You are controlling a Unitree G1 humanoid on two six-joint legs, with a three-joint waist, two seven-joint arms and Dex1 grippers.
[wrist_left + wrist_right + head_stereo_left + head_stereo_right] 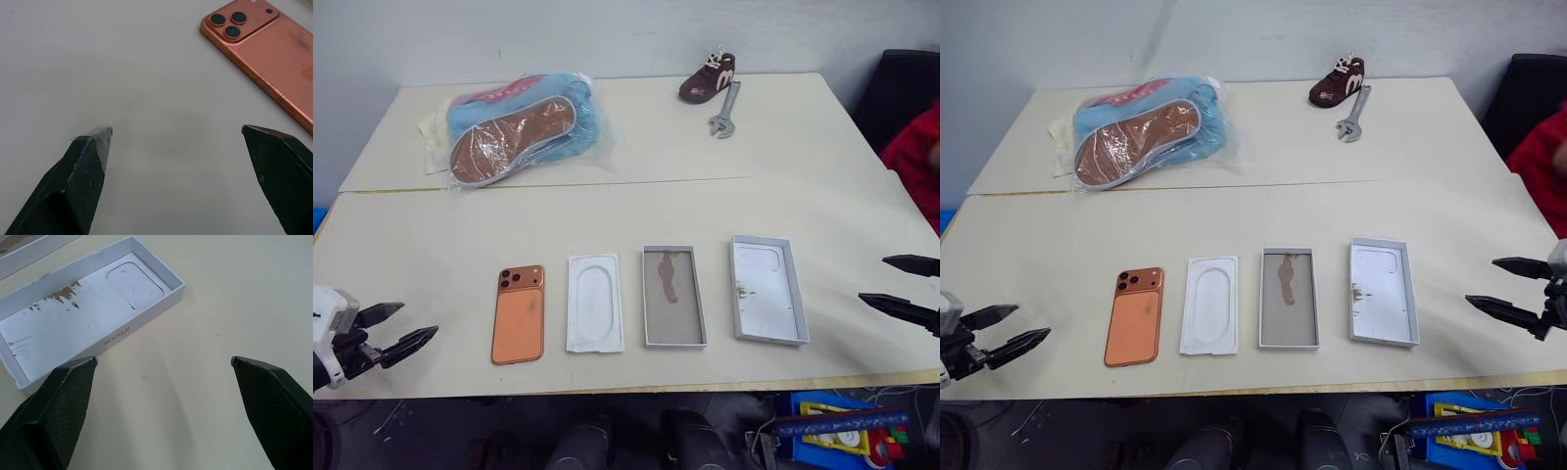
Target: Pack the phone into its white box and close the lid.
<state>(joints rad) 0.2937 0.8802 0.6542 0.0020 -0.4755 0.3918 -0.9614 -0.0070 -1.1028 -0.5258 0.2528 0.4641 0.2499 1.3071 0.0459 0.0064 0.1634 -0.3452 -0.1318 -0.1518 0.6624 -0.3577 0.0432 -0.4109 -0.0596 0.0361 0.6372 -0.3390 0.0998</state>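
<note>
- Left gripper [404, 329]: jaws wide apart, nothing between them, over bare desk [431, 245] at the near left edge, left of the phone [519, 313].
- Right gripper [899, 284]: jaws wide apart, empty, over the near right edge, right of the lid [768, 288].
- Phone lies flat, back up, camera cluster at the far end; it opens a row of four things along the near desk.
- Just right of the phone: a white moulded insert [595, 302] with an oval recess.
- Right of the insert: the white box [673, 296], open side up, grey floor with a brownish smudge, nothing in it.
- Right of the box: the lid, inner face up, scuffed, a faint camera-bump outline.
- All four lie apart; nothing lies between either gripper and its nearest item.
- Far beyond the phone: bagged slippers [514, 127], one brown sole up.
- Far right of those: a small brown shoe [708, 78] with a wrench [724, 110] just beside it.
- Desk is pale cream, two tops butted together; plain wall behind.
</note>
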